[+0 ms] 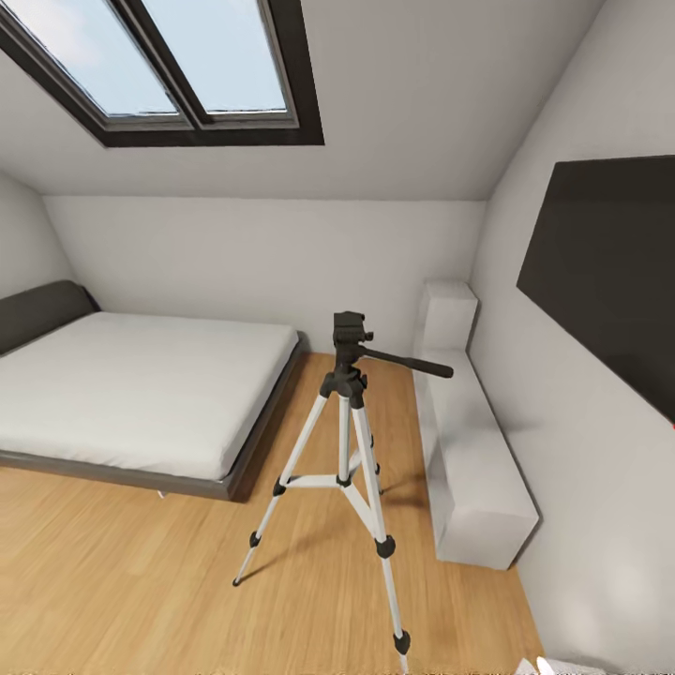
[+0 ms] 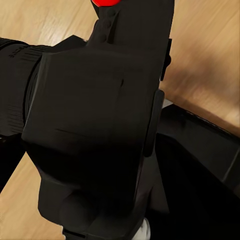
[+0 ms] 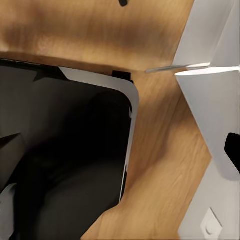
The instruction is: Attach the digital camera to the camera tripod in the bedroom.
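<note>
Tripod: upright, pan handle pointing toward the right wall.
Camera: close before left wrist.
Grippers: opening cannot be told.

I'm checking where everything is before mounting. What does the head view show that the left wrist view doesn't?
Head view: the tripod standing on the floor to the right of the bed, with a skylight in the sloped ceiling. Left wrist view: a close-up of the black camera and its red button. Both: the wooden floor.
</note>
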Controlling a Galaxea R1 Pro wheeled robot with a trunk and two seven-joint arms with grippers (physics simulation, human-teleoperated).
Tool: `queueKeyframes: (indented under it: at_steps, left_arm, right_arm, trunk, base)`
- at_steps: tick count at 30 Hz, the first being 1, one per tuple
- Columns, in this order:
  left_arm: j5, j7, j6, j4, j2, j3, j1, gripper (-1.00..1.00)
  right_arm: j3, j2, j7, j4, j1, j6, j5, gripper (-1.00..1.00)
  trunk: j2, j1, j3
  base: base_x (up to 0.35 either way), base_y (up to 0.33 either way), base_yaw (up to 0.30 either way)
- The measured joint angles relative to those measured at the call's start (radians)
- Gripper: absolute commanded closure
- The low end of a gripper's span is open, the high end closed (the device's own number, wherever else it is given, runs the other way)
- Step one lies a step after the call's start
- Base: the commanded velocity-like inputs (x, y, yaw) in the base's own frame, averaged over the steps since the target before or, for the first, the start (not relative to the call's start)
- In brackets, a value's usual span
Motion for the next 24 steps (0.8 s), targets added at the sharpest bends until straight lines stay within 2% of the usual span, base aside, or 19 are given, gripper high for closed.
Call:
queueKeyframes:
  at_steps: [24]
  left_arm:
    - [-0.002, 0.000, 0.000, 0.000, 0.000, -0.001, 0.000, 1.00]
  right_arm:
    - [0.000, 0.000, 0.004, 0.000, 0.000, 0.001, 0.000, -1.00]
  trunk:
    - [0.000, 0.000, -0.039]
  base:
    - [0.000, 0.000, 0.000]
